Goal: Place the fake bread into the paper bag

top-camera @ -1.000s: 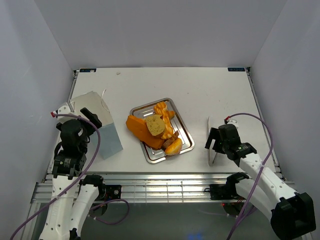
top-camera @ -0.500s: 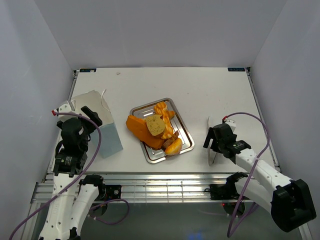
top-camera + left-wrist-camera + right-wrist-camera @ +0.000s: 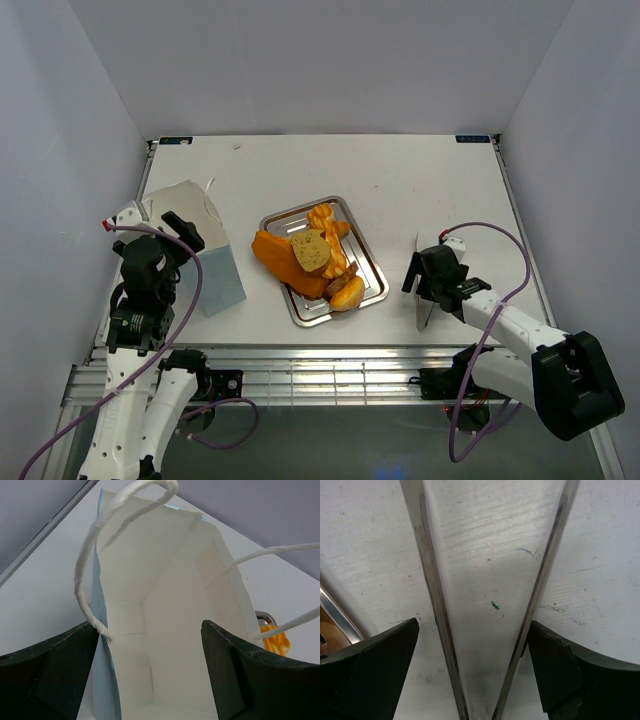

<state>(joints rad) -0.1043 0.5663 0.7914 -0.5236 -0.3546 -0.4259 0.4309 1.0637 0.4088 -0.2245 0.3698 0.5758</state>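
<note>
The fake bread (image 3: 312, 258) lies heaped on a silver tray (image 3: 376, 291) mid-table: a long orange loaf, a round tan bun and golden twisted pieces. A sliver of bread (image 3: 274, 639) shows past the bag in the left wrist view. The paper bag (image 3: 200, 255) stands at the left, pale blue outside, white inside (image 3: 170, 605), mouth tipped toward my left gripper (image 3: 182, 228). That gripper (image 3: 150, 680) is open, its fingers straddling the bag's left wall at the mouth. My right gripper (image 3: 415, 273) is open, right of the tray, empty.
Metal tongs (image 3: 421, 300) lie flat on the table right of the tray; their two arms (image 3: 485, 605) run between my right fingers (image 3: 375, 675). The bag's white string handles (image 3: 90, 570) loop near my left finger. Table edges and enclosure walls surround the area.
My right gripper has shifted slightly left toward the tray, staying low over the tongs. The left gripper and bag have barely moved.
</note>
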